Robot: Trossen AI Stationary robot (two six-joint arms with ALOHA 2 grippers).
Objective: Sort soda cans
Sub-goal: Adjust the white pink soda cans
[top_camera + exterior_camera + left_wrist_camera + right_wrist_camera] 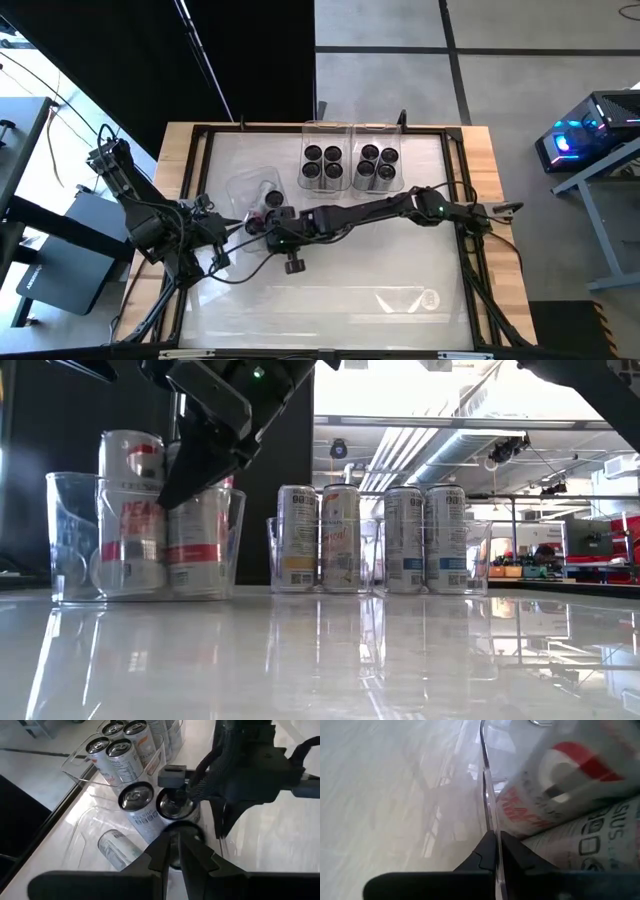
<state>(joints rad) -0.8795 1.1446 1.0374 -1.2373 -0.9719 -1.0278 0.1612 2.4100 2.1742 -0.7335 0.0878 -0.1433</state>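
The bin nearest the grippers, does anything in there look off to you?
Yes. In the clear bin, one soda can lies on its side while two cans beside it stand upright. The right gripper looks pinched shut on the bin's wall.

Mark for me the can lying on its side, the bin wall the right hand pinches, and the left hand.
Lying can (pixel 116 848), left wrist view, its side.
Bin wall (pixel 487 790), right wrist view, its edge.
Left hand (pixel 176 851), left wrist view, between fingertips.
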